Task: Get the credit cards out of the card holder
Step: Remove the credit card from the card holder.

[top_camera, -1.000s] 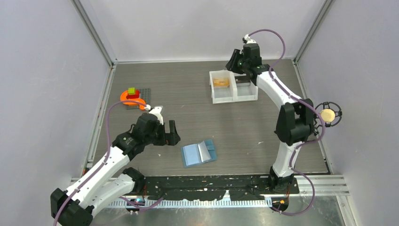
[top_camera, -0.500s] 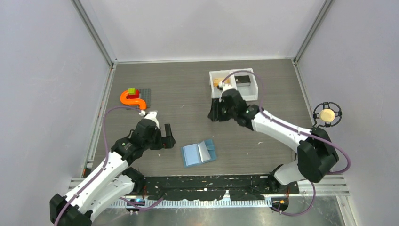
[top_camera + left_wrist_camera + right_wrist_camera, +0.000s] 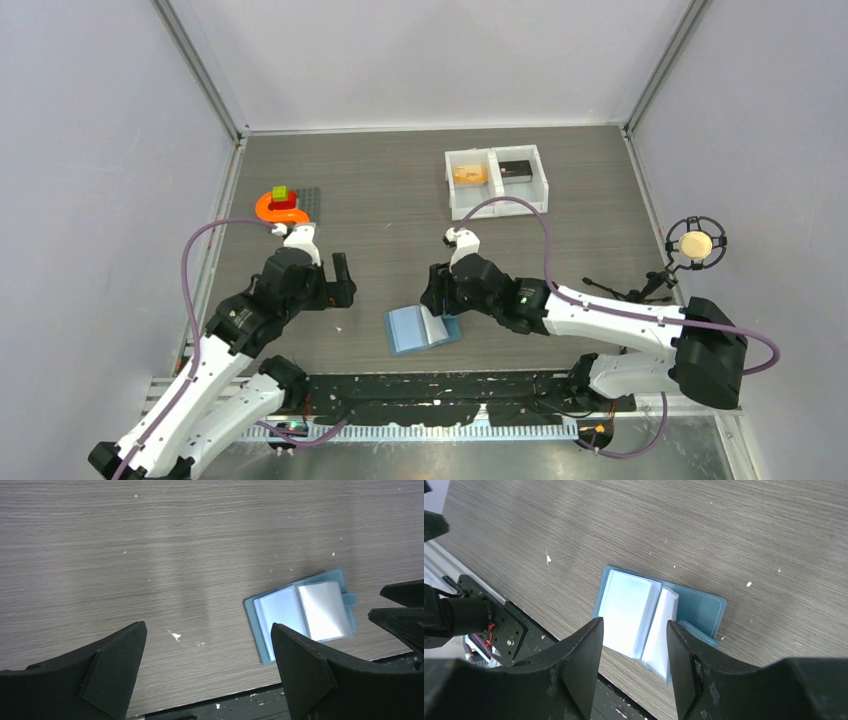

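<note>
1. The small light-blue bifold card holder (image 3: 422,327) of soft material is lying open on the dark grey wood-grain desk (image 3: 380,200), toward 6 o'clock by the near edge. Its pale inner pockets are facing up, and 1 glossy leaf is standing partly raised at the fold.
2. The right gripper (image 3: 436,295) is hovering just at the 12 o'clock side of the card holder. In the right wrist view its jaws are standing spread apart, with the open pockets showing between them and nothing pinched.
3. The left gripper (image 3: 343,282) is hanging over bare desk at 9 o'clock of the card holder, well apart from it. Its jaws are spread wide and holding nothing.
4. The white two-compartment plastic tray (image 3: 500,208) is sitting toward 1 o'clock on the desk. The thin orange-yellow credit card (image 3: 470,174) is lying in its left compartment, and the thin dark black-brown credit card (image 3: 516,168) is lying in its right one.
5. An orange curved toy piece (image 3: 280,210), carrying small red and green blocks, is resting on a grey studded plate toward 10 o'clock.
</note>
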`<state>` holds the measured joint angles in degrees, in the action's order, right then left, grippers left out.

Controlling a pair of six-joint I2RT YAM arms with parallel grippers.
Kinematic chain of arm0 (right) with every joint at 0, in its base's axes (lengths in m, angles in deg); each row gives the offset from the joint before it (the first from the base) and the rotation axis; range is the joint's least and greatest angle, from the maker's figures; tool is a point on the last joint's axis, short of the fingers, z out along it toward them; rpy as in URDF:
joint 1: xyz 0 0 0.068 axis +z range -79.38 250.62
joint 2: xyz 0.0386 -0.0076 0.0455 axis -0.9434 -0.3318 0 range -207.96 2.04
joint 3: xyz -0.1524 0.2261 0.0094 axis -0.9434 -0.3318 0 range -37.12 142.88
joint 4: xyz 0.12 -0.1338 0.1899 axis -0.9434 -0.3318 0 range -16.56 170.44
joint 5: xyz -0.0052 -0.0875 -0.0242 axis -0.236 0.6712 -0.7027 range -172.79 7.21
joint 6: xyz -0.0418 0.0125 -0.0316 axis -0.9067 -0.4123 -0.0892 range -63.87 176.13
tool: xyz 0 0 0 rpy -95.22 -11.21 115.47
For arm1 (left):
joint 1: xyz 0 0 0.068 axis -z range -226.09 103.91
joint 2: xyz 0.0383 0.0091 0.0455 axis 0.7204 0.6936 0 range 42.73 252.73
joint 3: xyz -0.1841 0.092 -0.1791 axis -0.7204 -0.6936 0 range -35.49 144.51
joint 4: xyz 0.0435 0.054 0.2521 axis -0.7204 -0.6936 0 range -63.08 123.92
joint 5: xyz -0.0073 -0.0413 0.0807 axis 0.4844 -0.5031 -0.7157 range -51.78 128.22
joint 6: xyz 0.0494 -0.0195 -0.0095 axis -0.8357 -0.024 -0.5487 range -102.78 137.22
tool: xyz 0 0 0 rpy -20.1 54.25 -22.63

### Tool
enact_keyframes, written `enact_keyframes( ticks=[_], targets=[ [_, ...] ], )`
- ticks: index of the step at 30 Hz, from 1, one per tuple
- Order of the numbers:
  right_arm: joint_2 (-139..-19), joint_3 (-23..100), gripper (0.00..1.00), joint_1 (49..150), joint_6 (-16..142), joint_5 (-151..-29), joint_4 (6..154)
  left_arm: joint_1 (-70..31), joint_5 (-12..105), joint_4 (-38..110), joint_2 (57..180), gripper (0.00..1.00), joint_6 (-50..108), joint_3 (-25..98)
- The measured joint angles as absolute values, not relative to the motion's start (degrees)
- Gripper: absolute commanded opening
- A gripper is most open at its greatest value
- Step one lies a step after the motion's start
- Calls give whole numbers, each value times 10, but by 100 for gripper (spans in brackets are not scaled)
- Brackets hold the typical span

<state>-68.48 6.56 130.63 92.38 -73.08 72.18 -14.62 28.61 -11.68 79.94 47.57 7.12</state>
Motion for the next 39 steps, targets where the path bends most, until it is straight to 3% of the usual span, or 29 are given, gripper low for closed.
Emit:
enact_keyframes(
  ticks=[8, 25, 28, 39],
  targets=[
    [-751, 70, 59, 1350, 942, -690, 738, -146, 242, -163, 761, 100, 468, 76],
    [-942, 222, 67, 1422, 938, -641, 708, -146, 207, -175, 715, 100, 472, 76],
    [-963, 235, 75, 1427, 938, -628, 689, -146, 207, -175, 715, 100, 472, 76],
    [-997, 236, 75, 1436, 939, -610, 638, -146, 207, -176, 708, 100, 473, 76]
  ],
)
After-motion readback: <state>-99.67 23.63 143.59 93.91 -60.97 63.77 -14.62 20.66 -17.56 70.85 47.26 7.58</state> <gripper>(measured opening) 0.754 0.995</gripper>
